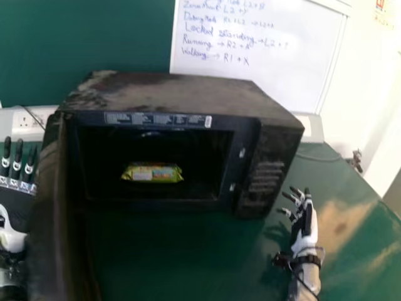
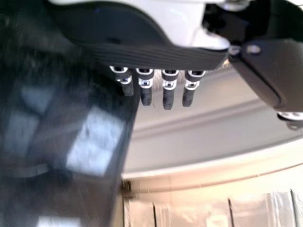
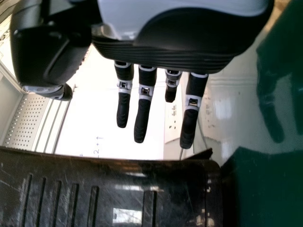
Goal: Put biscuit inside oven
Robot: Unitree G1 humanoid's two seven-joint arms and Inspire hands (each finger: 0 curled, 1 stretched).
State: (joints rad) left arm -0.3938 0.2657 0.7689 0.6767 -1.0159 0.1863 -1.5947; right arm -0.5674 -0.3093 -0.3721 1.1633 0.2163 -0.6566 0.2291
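Biscuit packet (image 1: 152,173) in neither hand, I begin with the fingers. On my right hand (image 1: 304,221) they reach out nearly straight, spread a little apart with nothing between them, past the oven's control panel (image 1: 266,170) at the packet's 4 o'clock. On my left hand (image 1: 11,238) they stand straight too, slightly apart and free of any load, off toward 8 o'clock, on the outer side of the oven door (image 1: 50,207).

That door is swung wide, coming toward me from the 9 o'clock side of the oven (image 1: 182,91), which sits on the green desk (image 1: 188,257) at about 12 o'clock. The packet lies inside the cavity, so I judge the placing finished. What's left, if the job wants it, is closing up: I'd keep the right hand clear of the doorway and have the left press the door's outer face round, slowly, so the oven doesn't slide.

As for the packet's lie, its long axis runs from 9 to 3 o'clock, across the opening, with the crimped ends at those two hours and a printed side turned to me. Which end counts as its front, I can't tell. Beyond the oven, a whiteboard (image 1: 263,50) stands toward 1 o'clock.
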